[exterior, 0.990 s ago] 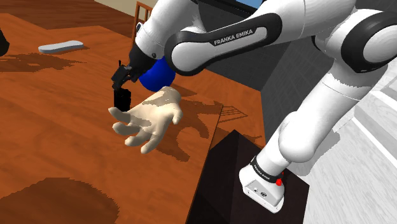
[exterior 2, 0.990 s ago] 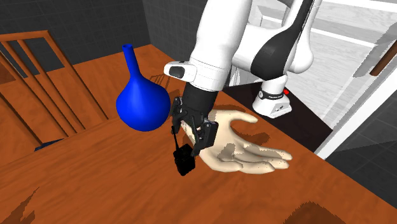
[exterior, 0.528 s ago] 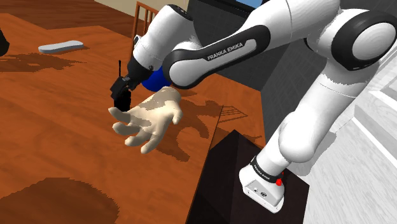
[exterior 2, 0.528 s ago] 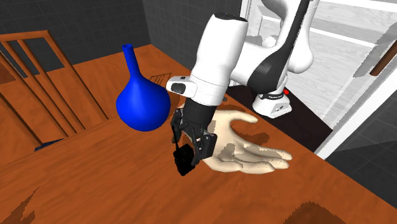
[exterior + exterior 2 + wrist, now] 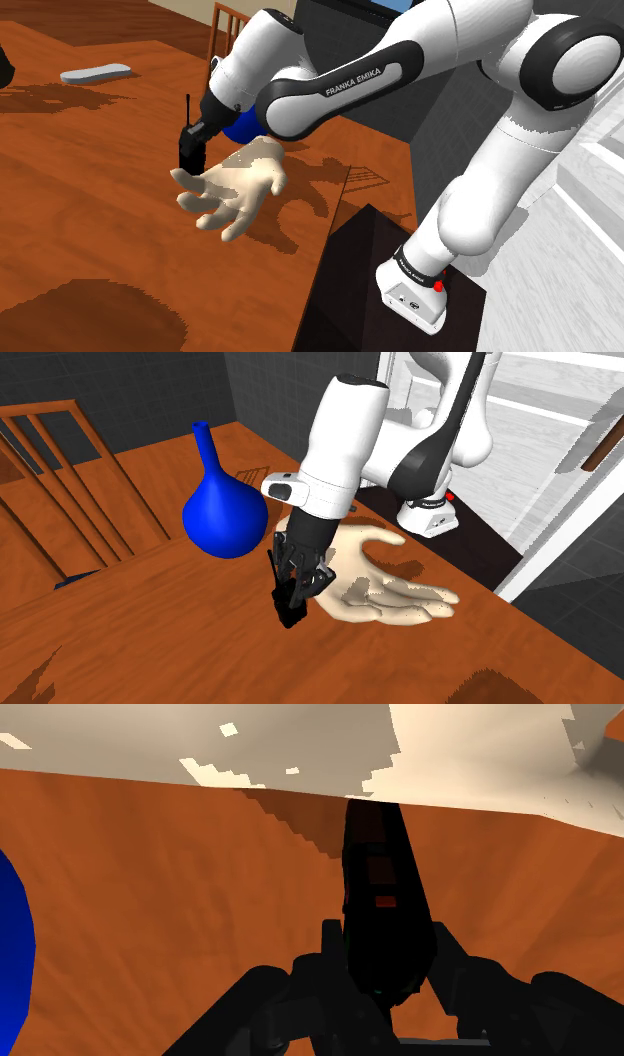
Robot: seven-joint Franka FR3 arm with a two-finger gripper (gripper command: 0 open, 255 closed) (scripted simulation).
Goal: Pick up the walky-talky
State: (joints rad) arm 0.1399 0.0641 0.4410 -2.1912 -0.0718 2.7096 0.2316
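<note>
Currently the gripper (image 5: 388, 944) is clamped on the black radio (image 5: 380, 894), which stands upright, antenna up, over the wooden table (image 5: 80, 190), just beside the pale hand model (image 5: 235, 185) and near the blue vase (image 5: 222, 512); table contact is indiscernible.

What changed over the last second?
The gripper came down over the black walky-talky and its fingers, spread before, closed on it. In the wrist view they clasp its body. The walky-talky has not visibly left its spot on the wooden table. The blue vase and cream hand model stayed put.
</note>
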